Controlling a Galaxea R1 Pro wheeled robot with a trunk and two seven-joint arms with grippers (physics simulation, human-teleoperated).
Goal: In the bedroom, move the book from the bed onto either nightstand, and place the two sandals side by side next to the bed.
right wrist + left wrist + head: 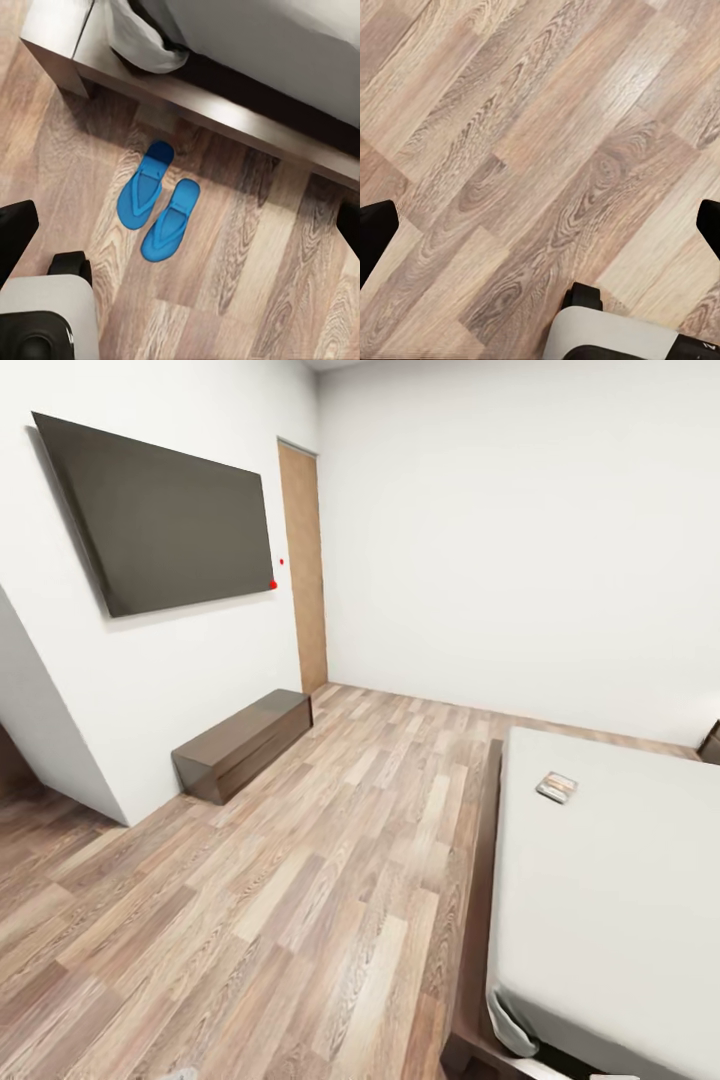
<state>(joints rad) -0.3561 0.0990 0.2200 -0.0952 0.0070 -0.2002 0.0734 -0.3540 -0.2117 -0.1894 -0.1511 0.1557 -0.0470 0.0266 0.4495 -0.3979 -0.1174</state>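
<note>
Sandals (158, 199) are lying side by side on the floor under my right tool (180, 225), beside the bed (225, 112); both tools are hanging released. I'm eyeing the book (556, 787) on the mattress, well beyond reach; overreaching risks bumping the frame.

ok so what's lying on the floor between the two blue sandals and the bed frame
Nothing: in the right wrist view, bare wood floor separates the two sandals from the dark bed frame.
</note>
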